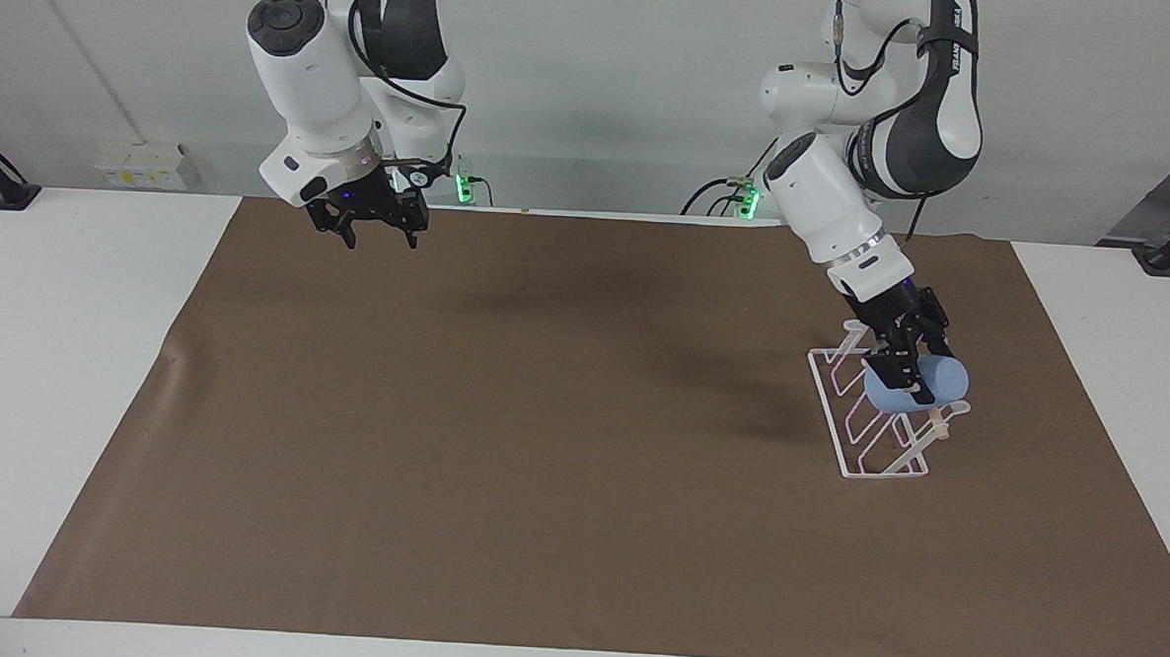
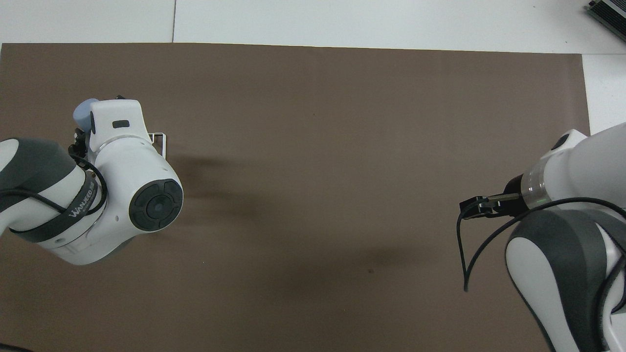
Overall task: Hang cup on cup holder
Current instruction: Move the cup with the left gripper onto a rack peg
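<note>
A broad brown mat [image 1: 540,445] covers most of the white table [image 1: 60,365], with a plain pale wall above it. Toward the left arm's end of the mat stands the white wire cup holder with slanted looped prongs and a light wooden rod along its top [image 1: 861,449]. The small light-blue plastic tumbler, the cup [image 1: 923,385], lies tilted on its side over the rack's upper part, just above the wooden rod, and the left gripper [image 1: 907,374] is clamped on it from above. From the overhead view only a sliver of the cup [image 2: 82,113] shows past the arm's wrist.

By my reading the carry is done and the placing is in hand: the cup looks down at the prongs, but whether a prong is already inside its mouth I cannot tell. Letting go and drawing clear remain.

The rack sits well in from the mat's edges, with bare mat all round it. The right gripper [image 1: 374,228] waits, fingers apart and empty, well apart from the rack, over the mat, well in from its edges.
</note>
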{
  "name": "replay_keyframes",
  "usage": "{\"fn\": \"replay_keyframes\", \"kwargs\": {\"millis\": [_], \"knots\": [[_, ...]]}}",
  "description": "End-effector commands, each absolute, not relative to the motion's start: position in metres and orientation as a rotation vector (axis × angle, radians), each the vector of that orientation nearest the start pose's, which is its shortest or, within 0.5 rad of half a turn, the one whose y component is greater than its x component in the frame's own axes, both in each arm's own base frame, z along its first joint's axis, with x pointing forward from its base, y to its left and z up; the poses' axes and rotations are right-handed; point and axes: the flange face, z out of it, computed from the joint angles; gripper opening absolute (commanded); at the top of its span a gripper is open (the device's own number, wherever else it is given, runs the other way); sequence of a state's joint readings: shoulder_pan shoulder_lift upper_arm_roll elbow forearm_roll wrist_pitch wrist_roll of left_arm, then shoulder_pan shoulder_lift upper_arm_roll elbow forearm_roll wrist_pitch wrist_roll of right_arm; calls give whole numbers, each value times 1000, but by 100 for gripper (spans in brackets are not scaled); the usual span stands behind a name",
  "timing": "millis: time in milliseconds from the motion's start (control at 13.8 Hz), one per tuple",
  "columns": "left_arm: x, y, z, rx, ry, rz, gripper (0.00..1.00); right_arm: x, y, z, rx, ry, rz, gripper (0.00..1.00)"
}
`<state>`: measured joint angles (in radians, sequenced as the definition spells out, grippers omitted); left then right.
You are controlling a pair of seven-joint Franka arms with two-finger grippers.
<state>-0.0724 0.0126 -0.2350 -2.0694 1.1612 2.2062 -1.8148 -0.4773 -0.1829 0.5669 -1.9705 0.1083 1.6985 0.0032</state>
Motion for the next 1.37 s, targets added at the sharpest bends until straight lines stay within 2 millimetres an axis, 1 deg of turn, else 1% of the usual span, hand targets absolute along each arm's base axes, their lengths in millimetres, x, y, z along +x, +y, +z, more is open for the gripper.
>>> {"fn": "replay_keyframes", "kwargs": {"millis": [0,144,217,289,361,505,578,650,794,1083,1155,1300], "knots": [[547,-140,451,-2302,-987,-1235,0,491,71,527,-3117,-88,151,90],[545,-141,446,-2315,-979,-1228,0,491,71,527,-3117,-88,151,90],[544,-141,445,-2319,-977,-1226,9,491,71,527,-3117,-88,151,90],[544,-142,445,-2328,-975,-1230,46,491,71,527,-3117,-88,151,90],[546,-140,444,-2331,-976,-1229,99,491,71,527,-3117,-88,151,90],[548,-141,445,-2354,-980,-1235,100,491,71,527,-3117,-88,151,91],[551,-141,446,-2360,-994,-1235,100,491,71,527,-3117,-88,149,94],[555,-141,452,-2367,-993,-1246,100,492,71,527,-3117,-88,147,99],[567,-145,458,-2391,-1049,-1221,100,492,71,527,-3117,-88,142,100],[586,-153,472,-2531,-1161,-1032,100,492,71,527,-3117,-88,139,100],[586,-155,476,-2569,-1155,-988,100,492,70,527,-3117,-86,139,100],[586,-156,488,-2649,-1163,-903,100,492,71,527,-3117,-90,137,100]]}}
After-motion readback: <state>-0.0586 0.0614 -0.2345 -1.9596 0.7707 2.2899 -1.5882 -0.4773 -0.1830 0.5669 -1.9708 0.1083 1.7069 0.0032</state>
